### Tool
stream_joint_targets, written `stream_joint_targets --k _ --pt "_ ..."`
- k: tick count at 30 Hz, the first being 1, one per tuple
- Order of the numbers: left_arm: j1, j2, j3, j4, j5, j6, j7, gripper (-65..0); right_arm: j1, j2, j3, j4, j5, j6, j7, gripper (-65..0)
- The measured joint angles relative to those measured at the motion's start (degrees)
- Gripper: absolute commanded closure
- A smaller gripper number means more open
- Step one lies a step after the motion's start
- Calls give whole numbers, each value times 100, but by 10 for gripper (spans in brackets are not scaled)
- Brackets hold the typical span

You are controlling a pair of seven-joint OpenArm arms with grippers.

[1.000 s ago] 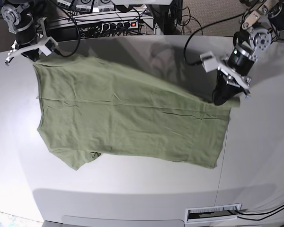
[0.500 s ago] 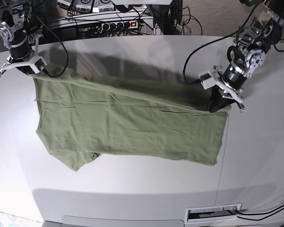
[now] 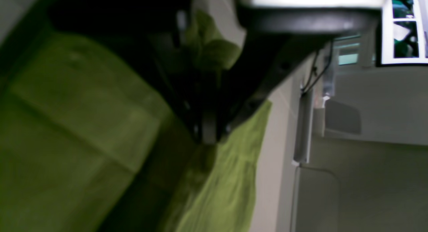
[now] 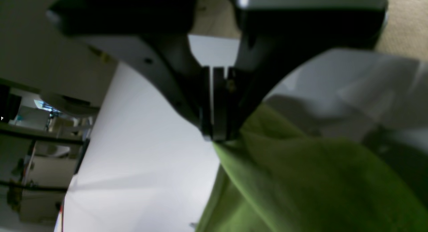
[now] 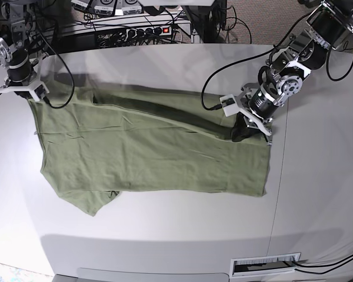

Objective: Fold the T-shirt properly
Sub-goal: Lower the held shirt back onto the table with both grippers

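Note:
The olive-green T-shirt lies spread across the white table, stretched between both arms. On the right of the base view my left gripper is shut on the T-shirt's upper right corner; the left wrist view shows the green cloth pinched between the dark fingers. At the far left my right gripper is shut on the T-shirt's upper left corner. In the right wrist view the cloth hangs from the closed fingers. A short sleeve sticks out at the lower left.
Cables and a power strip run along the table's back edge. A black cable loops over the table to the left arm. A white slotted grille sits near the front edge.
Both grippers have pulled the T-shirt leftward and slightly toward the front. The left gripper moved left and down; the right gripper moved toward the left edge. The cloth is held lower.

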Motion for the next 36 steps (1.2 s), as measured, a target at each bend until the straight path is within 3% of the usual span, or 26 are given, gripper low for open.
stream_joint_targets --k 9,12,22,28,32,36 --pt "-33 -28 -2 -116 -70 9 -37 0 496 -2 -2 -448 284 -9 13 0" --pt "-33 -31 -2 -116 -111 13 -17 0 501 -15 -2 -448 271 -13 -98 -132" --pt "-52 -188 26 -87 -68 17 278 0 501 -13 0 -446 271 -17 -136 -142" --pt "-50 -173 26 -17 -61 22 494 -194 501 -13 0 -446 271 -15 -109 -160" --pt "-46 -275 9 264 -70 24 1541 -198 501 -13 0 -446 269 -17 -46 -161" --pt "-48 -472 4 999 -114 0 1871 -197 566 2 0 -446 275 -15 -26 -161"
